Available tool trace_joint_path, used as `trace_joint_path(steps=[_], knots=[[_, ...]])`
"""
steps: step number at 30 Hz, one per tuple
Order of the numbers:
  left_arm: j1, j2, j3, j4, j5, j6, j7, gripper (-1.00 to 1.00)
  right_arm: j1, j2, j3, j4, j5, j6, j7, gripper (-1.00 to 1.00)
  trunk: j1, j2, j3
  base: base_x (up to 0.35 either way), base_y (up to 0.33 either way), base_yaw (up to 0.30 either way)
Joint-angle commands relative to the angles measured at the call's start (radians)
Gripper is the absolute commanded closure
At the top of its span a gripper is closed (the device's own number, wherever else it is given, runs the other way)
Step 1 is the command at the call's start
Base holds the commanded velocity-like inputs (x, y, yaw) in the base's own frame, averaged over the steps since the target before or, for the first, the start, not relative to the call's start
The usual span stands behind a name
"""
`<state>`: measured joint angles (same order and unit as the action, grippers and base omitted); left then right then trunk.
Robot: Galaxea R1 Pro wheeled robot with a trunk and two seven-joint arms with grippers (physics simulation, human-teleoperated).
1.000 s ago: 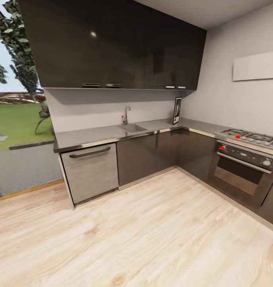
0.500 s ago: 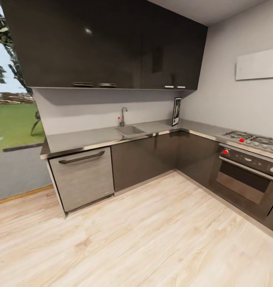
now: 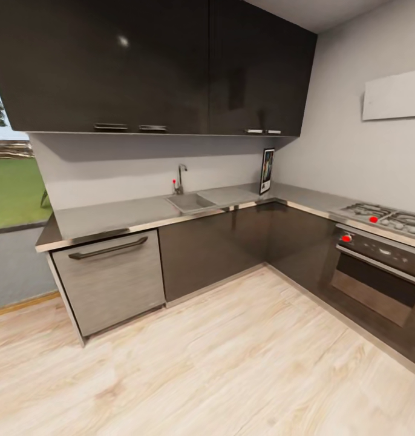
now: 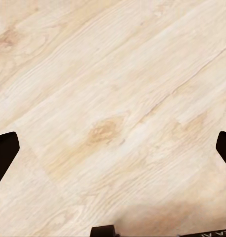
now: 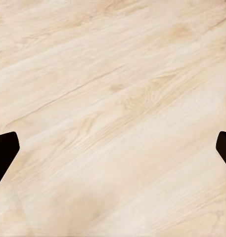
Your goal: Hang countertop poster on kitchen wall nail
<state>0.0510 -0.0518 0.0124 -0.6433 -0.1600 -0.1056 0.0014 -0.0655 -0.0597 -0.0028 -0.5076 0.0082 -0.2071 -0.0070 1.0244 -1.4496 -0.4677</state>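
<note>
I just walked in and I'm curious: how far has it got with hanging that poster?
Hardly started. The poster stands untouched in the corner of the countertop, leaning against the wall. Both the left gripper and right gripper are open and empty above the wood floor. Reaching, grasping and hanging all remain.

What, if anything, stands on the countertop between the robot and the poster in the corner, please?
Nothing visible does. The poster stands upright against the wall at the inner corner of the kitchen countertop, and the worktop in front of it is bare. The sink and tap lie further along, to its left.
</note>
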Motion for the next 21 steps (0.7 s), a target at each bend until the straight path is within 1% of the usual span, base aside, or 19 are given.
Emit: trace_joint_path(steps=[1,21], knots=[[0.0,0.0,0.001,-0.001,-0.009,-0.002,0.0,-1.0,0.0,0.0,0.0,0.001,0.001,-0.003,-0.001,-1.0,0.001,0.0,-0.001,0.316,-0.143,0.0],[0.0,0.0,0.001,-0.001,-0.009,-0.001,0.0,-1.0,0.0,0.0,0.0,0.001,0.001,-0.003,-0.001,-1.0,0.001,0.0,-0.001,0.316,-0.135,0.0]])
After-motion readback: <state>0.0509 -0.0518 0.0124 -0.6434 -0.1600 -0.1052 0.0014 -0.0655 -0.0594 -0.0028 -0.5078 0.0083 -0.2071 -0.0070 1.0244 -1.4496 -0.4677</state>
